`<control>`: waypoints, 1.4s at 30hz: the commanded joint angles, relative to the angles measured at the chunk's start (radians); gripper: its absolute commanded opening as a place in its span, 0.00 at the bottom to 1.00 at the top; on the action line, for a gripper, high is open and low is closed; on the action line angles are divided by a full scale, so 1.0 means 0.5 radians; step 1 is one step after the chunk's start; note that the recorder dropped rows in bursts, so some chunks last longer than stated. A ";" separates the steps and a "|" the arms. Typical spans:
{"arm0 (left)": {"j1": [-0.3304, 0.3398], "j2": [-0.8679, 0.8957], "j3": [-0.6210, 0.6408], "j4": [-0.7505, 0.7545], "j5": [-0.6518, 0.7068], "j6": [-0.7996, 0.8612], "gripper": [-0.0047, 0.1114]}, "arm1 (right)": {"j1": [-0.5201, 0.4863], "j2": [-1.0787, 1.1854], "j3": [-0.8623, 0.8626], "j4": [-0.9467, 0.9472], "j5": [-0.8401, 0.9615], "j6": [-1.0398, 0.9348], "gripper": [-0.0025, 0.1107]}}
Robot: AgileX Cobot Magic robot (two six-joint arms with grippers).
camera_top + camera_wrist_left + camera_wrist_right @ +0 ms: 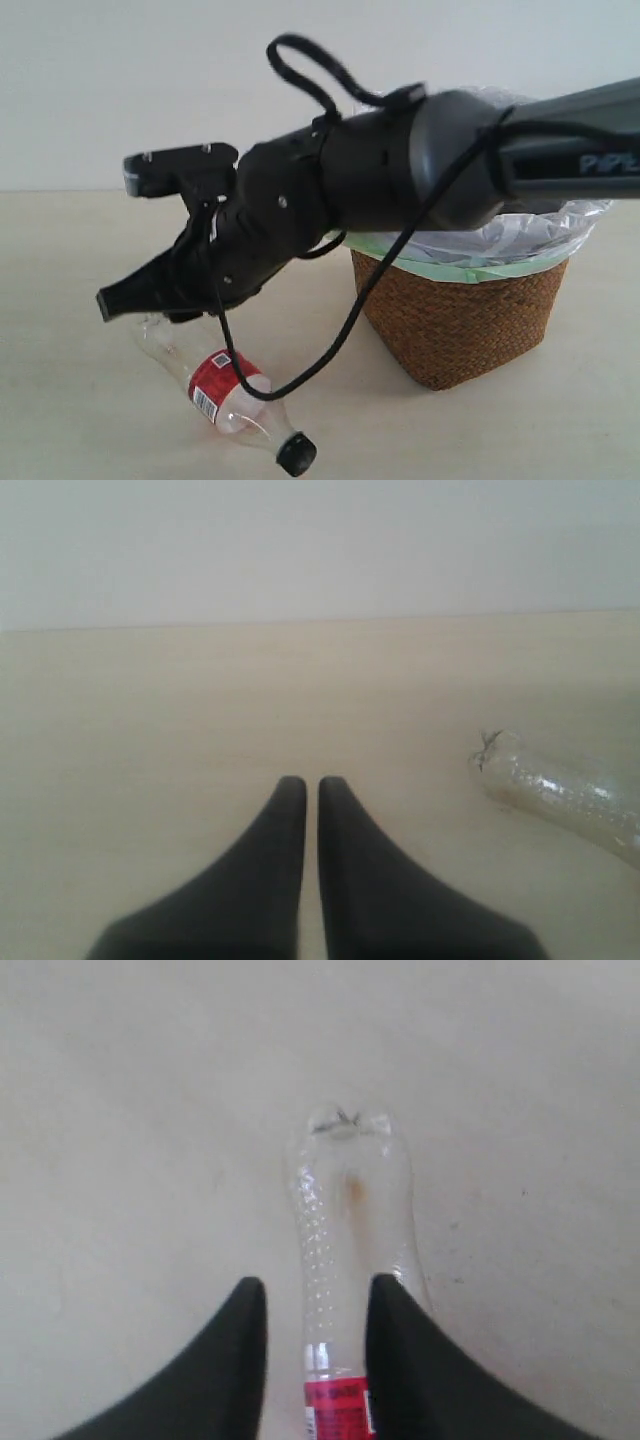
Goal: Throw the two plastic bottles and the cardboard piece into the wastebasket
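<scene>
The slim clear bottle [222, 385] with a red label and black cap lies on the table, cap toward the front. My right gripper [108, 302] reaches across from the right and hangs low over the bottle's base end. In the right wrist view this gripper [318, 1285] is open, its fingers astride the bottle [345, 1220] just past the label. The left gripper [305, 782] is shut with nothing in it, low over bare table, and the bottle's base [560, 792] lies off to one side. The wicker wastebasket [470, 320] stands right of the bottle. The green-capped bottle and the cardboard piece are out of view.
The right arm's thick black body and a loose cable [330, 345] hang in front of the wastebasket's left rim. A translucent white and green bag [520, 240] lines the basket. A pale wall rises behind the table.
</scene>
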 commanded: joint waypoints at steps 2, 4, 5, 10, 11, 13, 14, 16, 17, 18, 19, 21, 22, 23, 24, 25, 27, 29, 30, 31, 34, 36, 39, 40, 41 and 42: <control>0.005 -0.004 0.008 0.003 -0.001 0.006 0.07 | 0.001 -0.362 0.000 -0.022 0.053 -0.104 0.02; 0.005 -0.004 0.008 0.003 -0.001 0.006 0.07 | 0.001 -0.495 0.000 -0.022 0.071 -0.104 0.02; 0.005 -0.004 0.008 0.003 -0.001 0.006 0.07 | 0.001 -0.568 0.000 -0.027 0.081 -0.104 0.02; 0.005 -0.004 0.008 0.003 -0.001 0.006 0.07 | 0.001 -0.930 0.061 -0.201 0.092 -0.037 0.02; 0.005 -0.004 0.008 0.003 -0.001 0.006 0.07 | 0.001 -1.015 0.096 -0.280 0.091 0.022 0.02; 0.005 -0.004 0.008 0.003 -0.001 0.006 0.07 | 0.001 -1.174 0.176 -0.460 0.095 0.144 0.02; 0.005 -0.004 0.008 0.003 -0.001 0.006 0.07 | 0.001 -1.270 0.232 -0.542 0.095 0.216 0.02; 0.005 -0.004 0.008 0.003 -0.001 0.006 0.07 | 0.001 -1.445 0.338 -0.670 0.095 0.327 0.02; 0.005 -0.004 0.008 0.003 -0.001 0.006 0.07 | 0.001 -1.546 0.402 -0.719 0.082 0.379 0.02; 0.005 -0.004 0.008 0.003 -0.001 0.006 0.07 | 0.001 -1.648 0.470 -0.755 0.059 0.414 0.02; 0.005 -0.004 0.008 0.003 -0.001 0.006 0.07 | 0.001 -1.748 0.542 -0.788 0.035 0.439 0.02; 0.005 -0.004 0.008 0.003 -0.001 0.006 0.07 | 0.001 -1.945 0.691 -0.847 -0.028 0.513 0.02; 0.005 -0.004 0.008 0.003 -0.001 0.006 0.07 | 0.001 -2.024 0.749 -0.871 -0.055 0.539 0.02; 0.005 -0.004 0.008 0.003 -0.001 0.006 0.07 | 0.001 -2.120 0.821 -0.911 -0.082 0.573 0.02; 0.005 -0.004 0.008 0.003 -0.001 0.006 0.07 | 0.001 -2.215 0.888 -0.956 -0.097 0.610 0.02; 0.005 -0.004 0.008 0.003 -0.001 0.006 0.07 | 0.001 -2.287 0.940 -1.010 -0.097 0.650 0.02; 0.005 -0.004 0.008 0.003 -0.001 0.006 0.07 | 0.001 -2.478 1.059 -1.134 -0.083 0.758 0.02; 0.005 -0.004 0.008 0.003 -0.001 0.006 0.07 | 0.001 -2.671 1.170 -1.264 -0.065 0.899 0.02; 0.005 -0.004 0.008 0.003 -0.001 0.006 0.07 | 0.001 -2.769 1.216 -1.352 -0.052 0.986 0.02; 0.005 -0.004 0.008 0.003 -0.001 0.006 0.07 | 0.001 -2.847 1.249 -1.422 -0.037 1.058 0.02; 0.005 -0.004 0.008 0.003 -0.001 0.006 0.07 | 0.001 -3.112 1.315 -1.641 0.078 1.267 0.02; 0.005 -0.004 0.008 0.003 -0.001 0.006 0.07 | -0.003 -3.275 1.325 -1.721 0.194 1.318 0.02; 0.005 -0.004 0.008 0.003 -0.001 0.006 0.07 | -0.003 -3.461 1.325 -1.756 0.270 1.318 0.02; 0.005 -0.004 0.008 0.003 -0.001 0.006 0.07 | -0.003 -3.497 1.325 -1.766 0.284 1.318 0.02; 0.005 -0.004 0.008 0.003 -0.001 0.006 0.07 | -0.015 -3.536 1.325 -1.772 0.298 1.312 0.02; 0.005 -0.004 0.008 0.003 -0.001 0.006 0.07 | -0.043 -3.571 1.325 -1.772 0.320 1.312 0.02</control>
